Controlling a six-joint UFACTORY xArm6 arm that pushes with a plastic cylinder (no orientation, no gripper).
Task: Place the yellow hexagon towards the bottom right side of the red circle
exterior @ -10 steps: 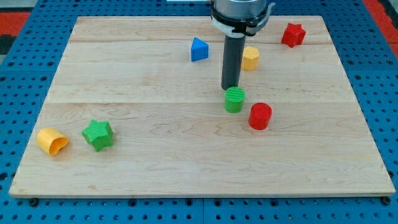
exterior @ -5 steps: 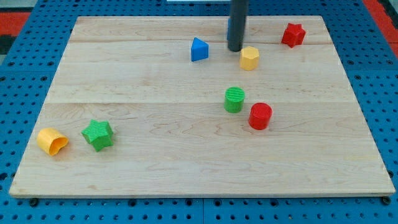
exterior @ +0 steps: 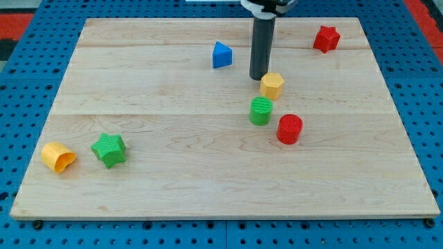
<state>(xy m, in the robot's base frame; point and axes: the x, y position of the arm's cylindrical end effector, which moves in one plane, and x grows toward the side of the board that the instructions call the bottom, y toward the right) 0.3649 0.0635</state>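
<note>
Rod, no pincer: my tip (exterior: 259, 77) touches the yellow hexagon (exterior: 272, 85) at its upper left; hexagon sits just above the green cylinder (exterior: 261, 111), up-left of the red circle (exterior: 289, 129).

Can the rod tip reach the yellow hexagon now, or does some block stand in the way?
Probably yes. My tip is just off the upper-left edge of the yellow hexagon, with nothing between them. The green cylinder and the red circle lie below the hexagon, on its far side from the tip.
</note>
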